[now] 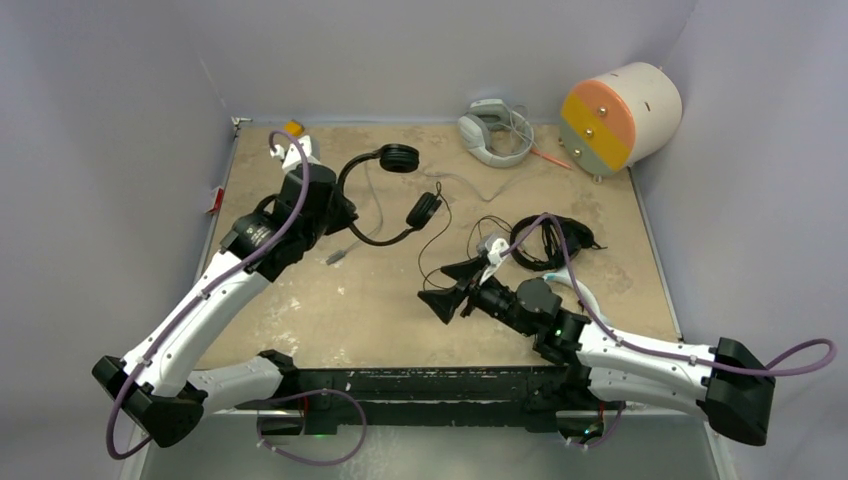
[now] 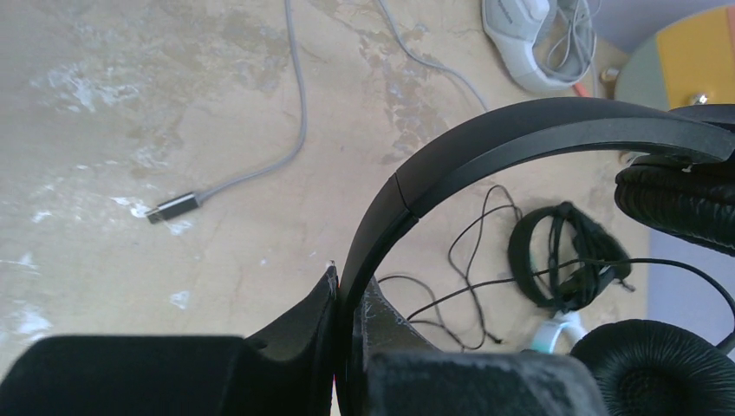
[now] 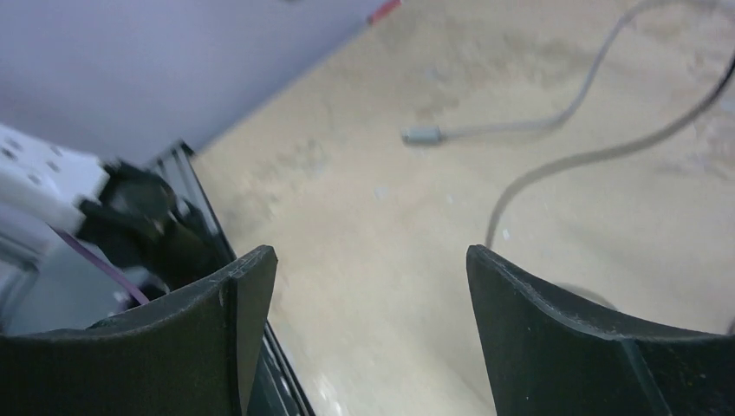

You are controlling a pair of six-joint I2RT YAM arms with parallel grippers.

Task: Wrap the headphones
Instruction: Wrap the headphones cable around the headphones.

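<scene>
REMOTE RIG, COUNTER VIEW: My left claw (image 2: 347,299) is clamped shut on the headband of a black pair of headphones (image 1: 399,158) at the left rear of the counter (image 1: 350,320). In the left wrist view the band is pinched edge-on between the two fingers. The pair's two round ear cups sit out to the claw's right, one toward the back wall and one nearer the middle. Its thin black cord (image 1: 447,215) trails in loose curls toward the centre of the counter. I cannot tell from here whether the cups touch the surface.

My right claw (image 1: 450,287) stands wide open at front centre, its fingers pointing left. Nothing lies between them, and its wrist camera shows only bare counter in the gap.

Just behind that claw, right of centre, the second black pair (image 1: 545,240) lies bundled in a dark coil of band and cord. A third, pale pair (image 1: 493,130) sits near the back wall, its light cord gathered inside the band.

To its right, in the back right corner, a cream cylinder (image 1: 620,115) lies on its side, with its orange-and-green face turned toward the arms. A grey cable (image 1: 337,257) ending in a metal plug runs across the counter just in front of the left claw, and the plug lies apart from all three pairs.
</scene>
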